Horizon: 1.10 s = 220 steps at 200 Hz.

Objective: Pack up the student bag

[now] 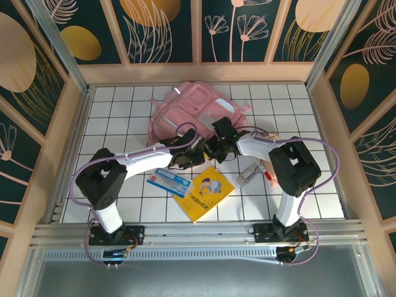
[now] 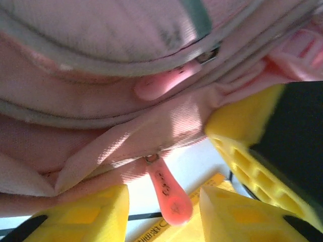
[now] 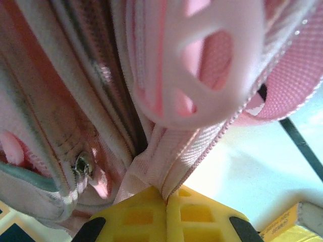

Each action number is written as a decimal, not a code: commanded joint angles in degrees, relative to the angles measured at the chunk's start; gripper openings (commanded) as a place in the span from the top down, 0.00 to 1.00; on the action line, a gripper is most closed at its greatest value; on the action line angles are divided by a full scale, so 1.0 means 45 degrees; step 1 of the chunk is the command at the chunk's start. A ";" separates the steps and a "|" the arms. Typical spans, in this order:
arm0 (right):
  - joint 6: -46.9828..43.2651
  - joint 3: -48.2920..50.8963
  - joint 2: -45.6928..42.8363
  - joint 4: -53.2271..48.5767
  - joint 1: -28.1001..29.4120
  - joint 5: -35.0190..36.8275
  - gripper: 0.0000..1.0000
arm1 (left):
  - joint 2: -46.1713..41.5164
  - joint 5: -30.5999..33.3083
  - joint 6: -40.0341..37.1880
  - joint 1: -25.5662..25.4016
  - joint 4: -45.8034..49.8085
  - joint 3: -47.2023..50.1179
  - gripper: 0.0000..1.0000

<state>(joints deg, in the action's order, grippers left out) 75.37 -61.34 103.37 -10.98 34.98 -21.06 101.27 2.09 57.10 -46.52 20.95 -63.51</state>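
Observation:
The student bag (image 1: pixel 193 108), pink and soft, lies at the back middle of the white tiled table (image 1: pixel 117 117). Both grippers meet at its near edge. My left gripper (image 2: pixel 164 212) stands open, its yellow fingers (image 2: pixel 86 214) on either side of a pink zip pull (image 2: pixel 167 194) that hangs from the bag's seam, with a gap on both sides. My right gripper (image 3: pixel 166 199) is shut on a fold of the bag's pink fabric edge (image 3: pixel 176 156) beside a zip line. In the top view the left gripper (image 1: pixel 187 154) and the right gripper (image 1: pixel 218 148) sit close together.
A yellow book (image 1: pixel 204 193) and a blue booklet (image 1: pixel 170 181) lie on the tiles just in front of the grippers. A white and grey item (image 1: pixel 247 174) rests to the right of them, near the right arm. Wooden walls (image 1: pixel 68 136) close in the table.

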 commanded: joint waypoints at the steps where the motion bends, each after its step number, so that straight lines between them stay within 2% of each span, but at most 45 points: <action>1: -0.0146 -0.0452 -0.0477 -0.0113 -0.0005 0.0068 1.00 | -0.0037 0.0568 -0.0675 -0.0012 0.0878 0.0056 0.76; 36: -0.0417 -0.0552 -0.0472 -0.0213 -0.0098 0.0248 1.00 | -0.0159 0.1606 -0.1835 -0.0021 0.2065 -0.0670 1.00; 55: -0.0913 -0.0755 -0.0466 -0.0583 -0.0123 0.0563 1.00 | -0.0470 0.2168 -0.2597 -0.0023 0.2435 -0.1179 1.00; 89: -0.1862 -0.1073 -0.0363 -0.1290 -0.0158 0.1099 1.00 | -0.1025 0.1908 -0.4024 0.0005 0.2270 -0.1564 1.00; 116: -0.2826 -0.1056 -0.0235 -0.1434 -0.0369 0.1362 1.00 | -0.1784 0.1968 -0.4331 0.0125 0.2164 -0.1233 1.00; 145: -0.4250 -0.0780 -0.0436 -0.0685 -0.0732 0.0316 1.00 | -0.2693 0.2124 -0.5139 0.1299 0.2321 -0.0492 1.00; 168: -0.5114 -0.0854 -0.0724 -0.0842 -0.1696 -0.0171 1.00 | -0.3539 0.1876 -0.6122 0.2516 0.1909 0.0582 1.00; 180: -0.5472 -0.0953 -0.0676 -0.0831 -0.1976 -0.0652 1.00 | -0.3871 0.1742 -0.6731 0.2603 0.1721 0.0909 1.00; 201: -0.6008 -0.1082 -0.0715 -0.0666 -0.2223 -0.1240 1.00 | -0.4207 0.0480 -0.6916 0.2585 0.1337 0.1327 1.00; 220: -0.6706 -0.1064 -0.1124 -0.0485 -0.2050 -0.1294 0.66 | -0.4566 -0.0935 -0.6227 0.2588 0.0650 0.1606 1.00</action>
<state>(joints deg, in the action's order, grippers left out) 51.37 -64.66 102.35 -14.37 25.54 -25.87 83.74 4.60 29.04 -34.89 27.40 -57.91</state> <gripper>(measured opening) 0.184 0.049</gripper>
